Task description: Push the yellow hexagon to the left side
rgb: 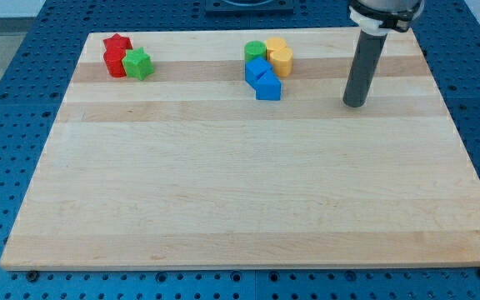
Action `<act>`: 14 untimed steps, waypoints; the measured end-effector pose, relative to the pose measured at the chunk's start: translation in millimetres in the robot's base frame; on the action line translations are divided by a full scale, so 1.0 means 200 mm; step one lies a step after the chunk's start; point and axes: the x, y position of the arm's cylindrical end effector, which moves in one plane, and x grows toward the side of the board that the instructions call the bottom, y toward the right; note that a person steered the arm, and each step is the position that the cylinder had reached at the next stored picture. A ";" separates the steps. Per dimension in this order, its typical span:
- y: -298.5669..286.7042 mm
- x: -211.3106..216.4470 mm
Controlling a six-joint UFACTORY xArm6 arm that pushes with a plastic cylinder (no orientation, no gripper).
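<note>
The yellow hexagon (282, 60) sits near the view's top, right of centre, in a tight cluster. Another yellow block (275, 45) touches it just above, a green cylinder (255, 52) is to its left, and two blue blocks (257, 70) (267, 86) lie below-left of it. My tip (355, 103) rests on the wooden board (240, 192), to the right of the cluster and slightly lower than the yellow hexagon, a clear gap away from it.
Near the board's top left corner a red star (117, 43), another red block (115, 62) and a green star (138, 63) stand together. Blue perforated table surrounds the board.
</note>
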 end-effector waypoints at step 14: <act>-0.36 -0.42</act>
